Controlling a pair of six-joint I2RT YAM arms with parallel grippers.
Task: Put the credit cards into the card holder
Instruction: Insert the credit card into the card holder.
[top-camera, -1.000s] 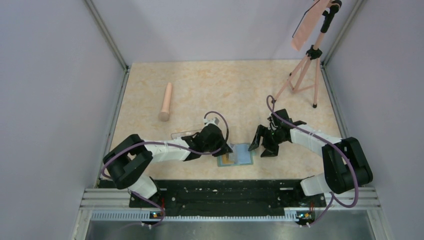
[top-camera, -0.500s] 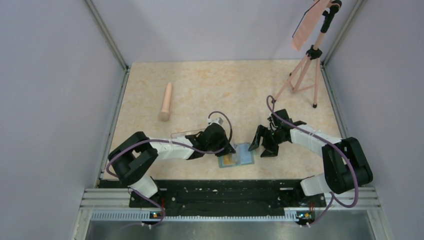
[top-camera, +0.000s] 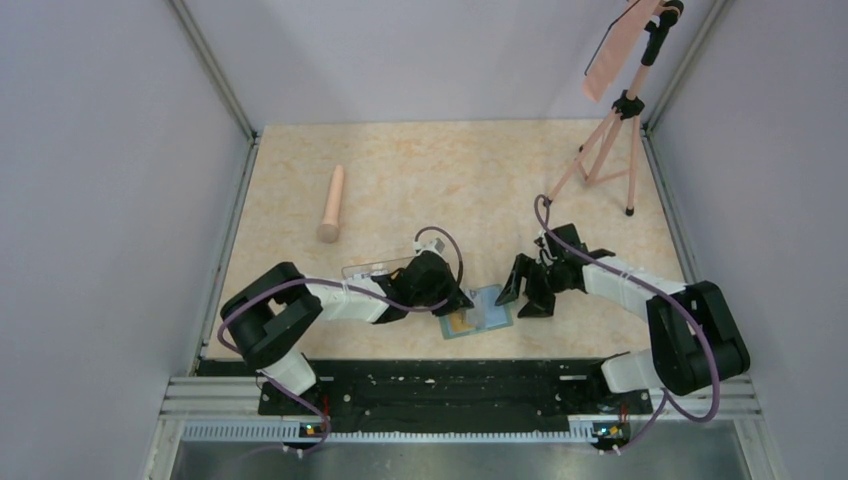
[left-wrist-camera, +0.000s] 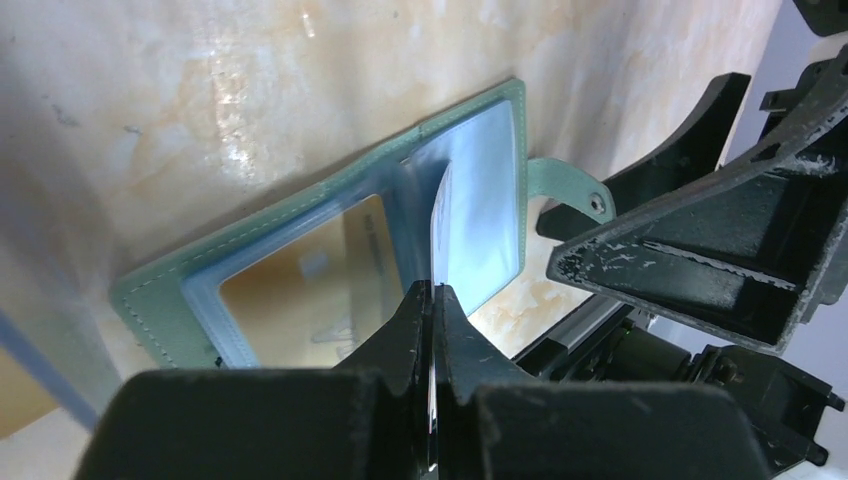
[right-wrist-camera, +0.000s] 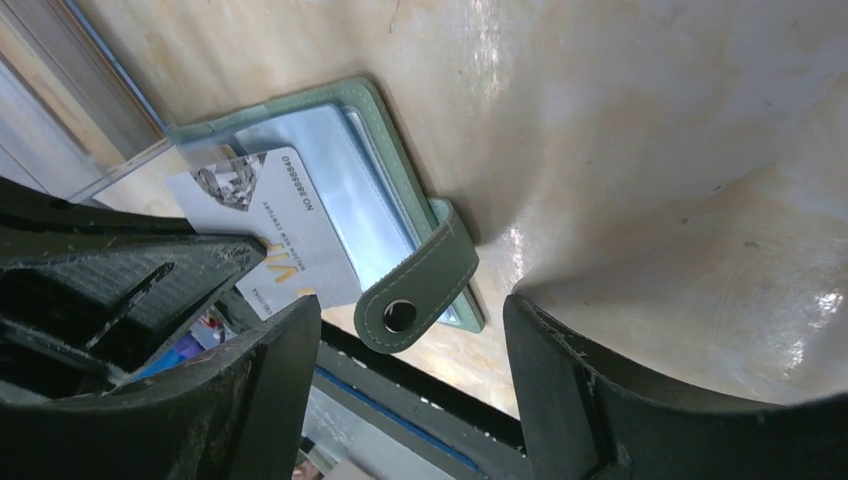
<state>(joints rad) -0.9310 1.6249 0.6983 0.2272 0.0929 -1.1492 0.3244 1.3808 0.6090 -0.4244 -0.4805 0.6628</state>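
Pinched a pale credit card (left-wrist-camera: 441, 215) edge-on in the tightly closed left gripper (left-wrist-camera: 432, 295) just above the open card holder (right-wrist-camera: 340, 190), lined up for its blue pocket pages, with the right gripper (top-camera: 527, 293) spread wide beside the holder's snap tab (right-wrist-camera: 420, 285), seemingly to steady it.

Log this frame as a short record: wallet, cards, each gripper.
card holder: lying open, snap tab out to the side
left gripper: shut on a whitish card, its edge toward the pocket pages
yellow card: already in a pocket
right gripper: open, empty, by the snap tab
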